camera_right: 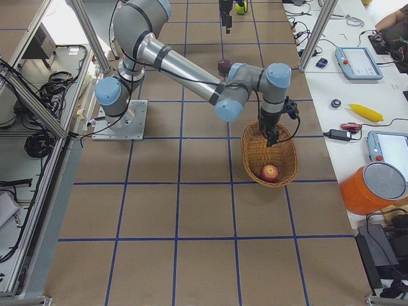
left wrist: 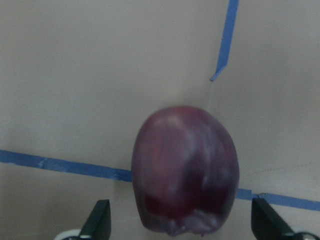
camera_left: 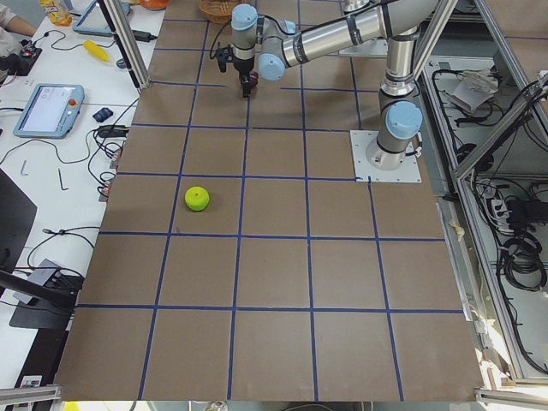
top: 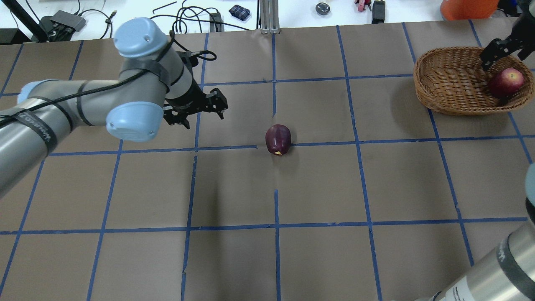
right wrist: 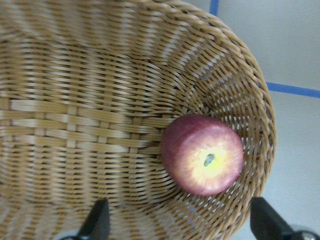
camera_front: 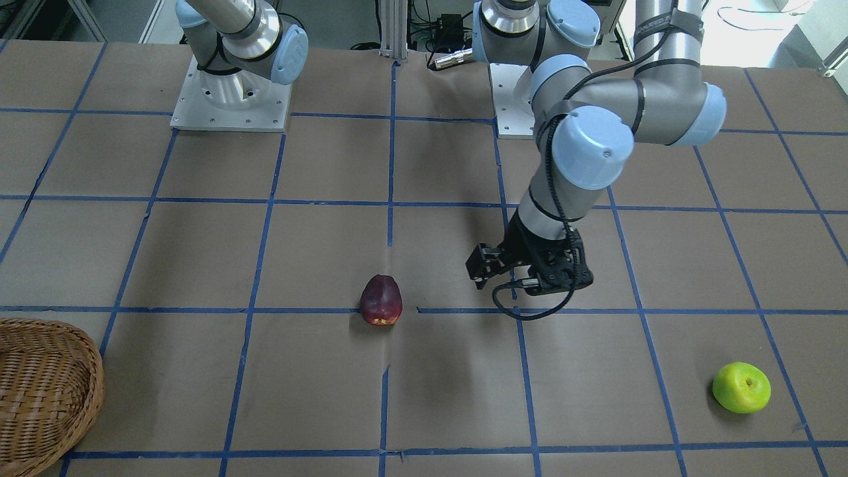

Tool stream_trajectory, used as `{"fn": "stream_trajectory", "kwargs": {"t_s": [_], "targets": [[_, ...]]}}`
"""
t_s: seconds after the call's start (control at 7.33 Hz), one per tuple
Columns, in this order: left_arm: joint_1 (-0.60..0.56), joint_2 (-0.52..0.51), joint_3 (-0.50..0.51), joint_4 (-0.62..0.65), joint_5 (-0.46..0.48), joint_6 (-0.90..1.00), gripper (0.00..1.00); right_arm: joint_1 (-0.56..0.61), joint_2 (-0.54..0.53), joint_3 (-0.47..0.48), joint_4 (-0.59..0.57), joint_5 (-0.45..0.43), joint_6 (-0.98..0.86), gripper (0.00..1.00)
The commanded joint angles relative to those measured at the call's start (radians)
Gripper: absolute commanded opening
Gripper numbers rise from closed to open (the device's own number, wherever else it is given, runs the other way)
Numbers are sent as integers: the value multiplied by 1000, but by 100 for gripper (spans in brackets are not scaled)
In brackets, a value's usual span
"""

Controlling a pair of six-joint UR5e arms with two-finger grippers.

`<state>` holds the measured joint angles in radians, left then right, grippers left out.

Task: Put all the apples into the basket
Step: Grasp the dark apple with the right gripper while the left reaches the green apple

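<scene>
The dark maroon apple [top: 278,139] lies on the brown table near its middle, and it also shows in the front view [camera_front: 381,300]. My left gripper [top: 202,119] is open and empty, a short way from that apple. In the left wrist view the apple [left wrist: 185,170] sits ahead between the spread fingertips [left wrist: 97,222], untouched. The red apple [top: 506,82] lies inside the wicker basket [top: 443,83]. My right gripper [right wrist: 181,225] hangs open above the basket [right wrist: 75,110], with the red apple [right wrist: 202,161] below it. The yellow-green apple [camera_front: 742,387] lies alone on the table on my far left.
The two arm bases [camera_front: 232,99] stand on the table's robot side. Blue tape lines [top: 276,225] grid the table. Side benches past the far edge hold tablets [camera_right: 358,62], a banana [camera_right: 366,112] and an orange container [camera_right: 376,191].
</scene>
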<state>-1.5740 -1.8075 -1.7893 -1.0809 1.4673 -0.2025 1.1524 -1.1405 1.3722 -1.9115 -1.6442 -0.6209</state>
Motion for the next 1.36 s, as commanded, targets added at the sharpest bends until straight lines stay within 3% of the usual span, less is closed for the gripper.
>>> {"fn": "stream_trajectory", "kwargs": {"t_s": [0.0, 0.27, 0.55, 0.82, 0.95, 1.23], "targets": [[212, 13, 5, -65, 24, 241, 100, 186, -99, 17, 144, 64, 209, 100], [365, -28, 69, -50, 77, 413, 95, 420, -108, 50, 190, 84, 465, 100], [384, -131, 244, -71, 79, 459, 93, 614, -64, 51, 171, 89, 597, 100], [391, -267, 426, -51, 100, 699, 95, 729, 20, 50, 65, 150, 798, 100], [393, -324, 488, -63, 122, 709, 95, 757, 57, 53, -8, 153, 816, 100], [440, -400, 507, -59, 122, 715, 100, 763, 125, 68, -52, 155, 813, 100]]}}
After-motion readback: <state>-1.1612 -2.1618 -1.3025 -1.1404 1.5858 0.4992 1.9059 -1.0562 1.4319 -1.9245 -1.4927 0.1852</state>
